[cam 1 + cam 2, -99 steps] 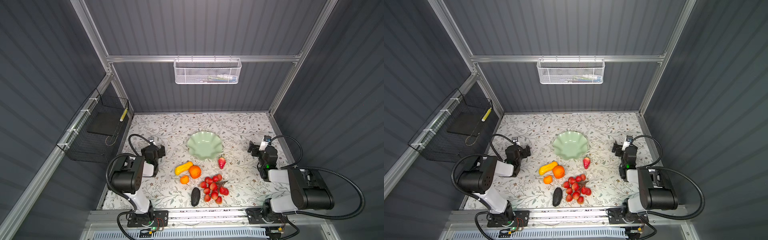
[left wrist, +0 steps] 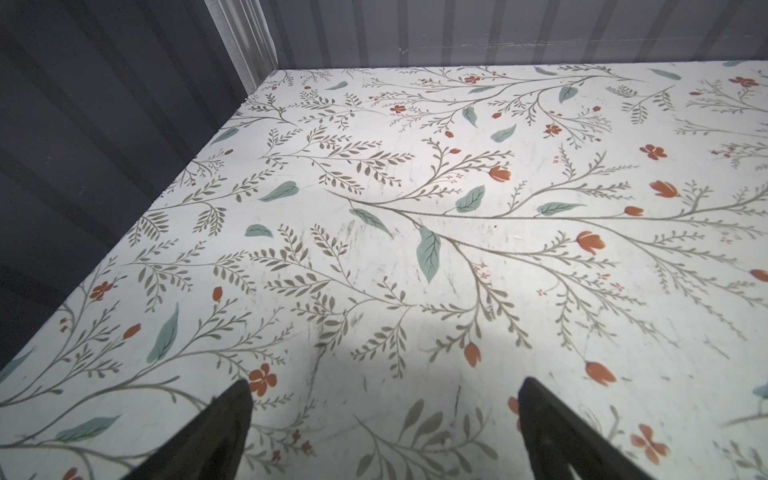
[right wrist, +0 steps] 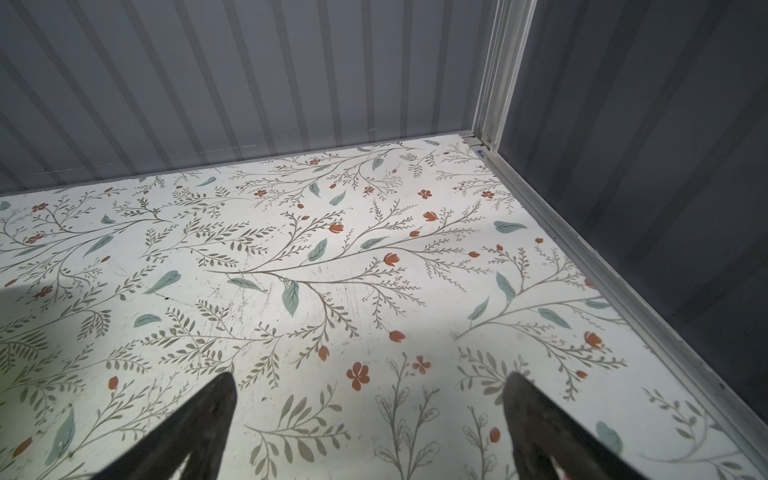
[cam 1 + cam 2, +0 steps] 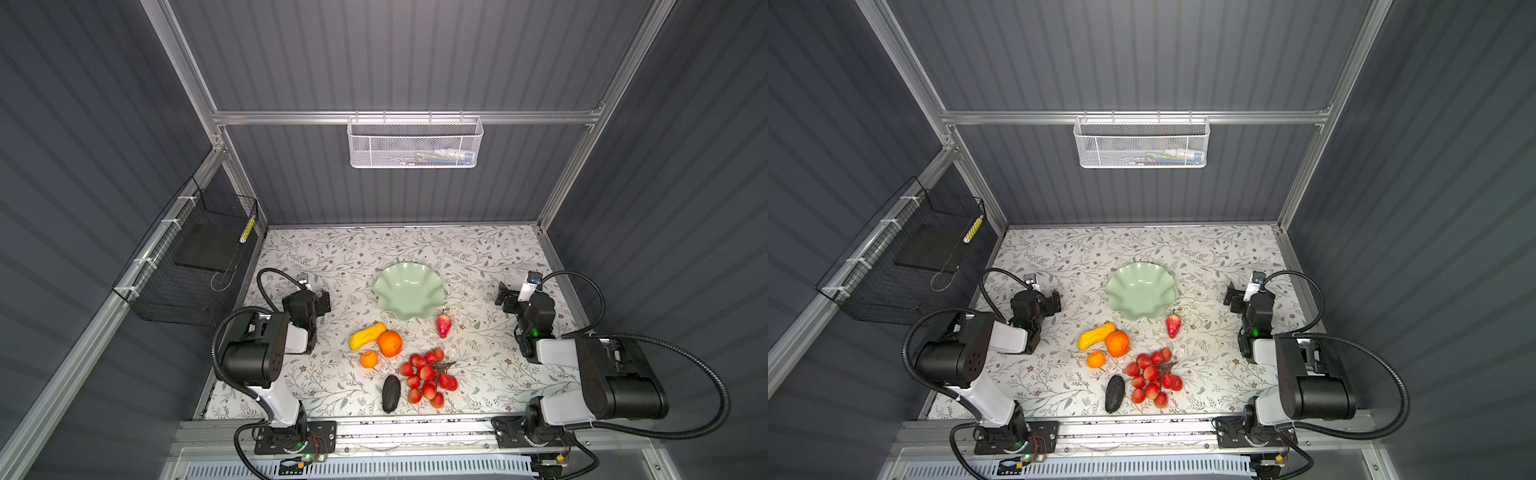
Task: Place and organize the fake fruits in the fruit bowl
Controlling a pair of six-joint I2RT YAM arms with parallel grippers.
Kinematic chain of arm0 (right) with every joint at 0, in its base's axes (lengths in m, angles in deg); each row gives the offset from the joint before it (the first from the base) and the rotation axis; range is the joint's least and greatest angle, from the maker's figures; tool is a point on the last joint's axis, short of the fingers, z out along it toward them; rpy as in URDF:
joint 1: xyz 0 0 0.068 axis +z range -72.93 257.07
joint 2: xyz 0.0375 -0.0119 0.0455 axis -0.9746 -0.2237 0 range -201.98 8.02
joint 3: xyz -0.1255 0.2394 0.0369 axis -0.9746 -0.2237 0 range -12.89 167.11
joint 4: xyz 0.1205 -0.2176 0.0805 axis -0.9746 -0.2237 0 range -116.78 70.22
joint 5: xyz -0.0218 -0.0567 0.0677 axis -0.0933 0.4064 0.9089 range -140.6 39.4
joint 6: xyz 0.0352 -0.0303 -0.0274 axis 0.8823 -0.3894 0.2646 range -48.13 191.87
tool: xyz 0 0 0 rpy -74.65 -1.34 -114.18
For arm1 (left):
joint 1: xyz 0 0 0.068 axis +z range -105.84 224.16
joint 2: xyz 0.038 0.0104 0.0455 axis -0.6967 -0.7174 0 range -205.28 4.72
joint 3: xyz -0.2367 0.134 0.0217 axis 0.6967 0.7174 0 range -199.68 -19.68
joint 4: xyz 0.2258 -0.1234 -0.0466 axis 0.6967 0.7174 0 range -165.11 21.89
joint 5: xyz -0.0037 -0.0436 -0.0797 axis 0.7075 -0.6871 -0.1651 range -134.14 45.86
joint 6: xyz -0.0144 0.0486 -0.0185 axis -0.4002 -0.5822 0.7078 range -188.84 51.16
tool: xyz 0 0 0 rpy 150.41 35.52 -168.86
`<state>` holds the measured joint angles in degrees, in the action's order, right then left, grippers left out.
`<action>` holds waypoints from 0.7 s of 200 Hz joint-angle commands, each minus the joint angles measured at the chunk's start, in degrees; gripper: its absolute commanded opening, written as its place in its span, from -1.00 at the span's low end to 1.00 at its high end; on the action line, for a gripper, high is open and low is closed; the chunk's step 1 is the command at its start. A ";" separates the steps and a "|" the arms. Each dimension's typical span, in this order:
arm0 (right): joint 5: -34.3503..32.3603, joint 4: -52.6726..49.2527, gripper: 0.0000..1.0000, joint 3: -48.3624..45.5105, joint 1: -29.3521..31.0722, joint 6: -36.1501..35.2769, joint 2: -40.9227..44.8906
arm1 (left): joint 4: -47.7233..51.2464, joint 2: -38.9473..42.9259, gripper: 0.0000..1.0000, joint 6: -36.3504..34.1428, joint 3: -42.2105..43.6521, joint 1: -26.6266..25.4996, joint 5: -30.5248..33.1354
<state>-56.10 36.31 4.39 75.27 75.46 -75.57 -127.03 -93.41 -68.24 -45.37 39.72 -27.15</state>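
Nothing has visibly moved since the earlier frame: both arms and every fruit lie as they did. At the left side of the tabletop [image 4: 353, 257], the left tool [image 4: 323, 300] has its jaws spread wide over bare surface and grips nothing. Well apart to its right, the yellow elongated fruit [image 4: 367, 336] touches the large orange [image 4: 390, 343], with the small orange [image 4: 368, 359] just in front of them. Nearer the front edge, the dark oval fruit [image 4: 391, 393] lies beside the bunch of small red fruits [image 4: 428, 378]. Behind them in the middle stands the fruit bowl [image 4: 409, 293], and all the fruits lie outside it. The red strawberry [image 4: 444, 325] lies just beside its front right rim. Well apart to the right of the bowl, the right tool [image 4: 504, 296] also stands wide open, gripping nothing.
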 commanded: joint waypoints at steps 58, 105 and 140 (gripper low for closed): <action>0.38 0.67 0.98 0.87 -0.31 -0.52 0.07 | -2.08 0.11 0.99 0.04 -0.46 0.05 -0.91; -8.01 -25.40 0.98 10.46 -0.17 3.80 11.30 | 23.69 13.30 1.00 6.75 -6.83 -1.23 2.95; -0.60 -45.93 0.98 20.66 -0.83 15.22 16.35 | 39.80 20.50 0.99 19.42 -14.16 -1.18 5.78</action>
<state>-62.13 8.10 20.33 75.07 84.86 -61.67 -102.86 -77.58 -59.63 -55.27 38.84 -25.16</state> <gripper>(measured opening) 0.989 0.997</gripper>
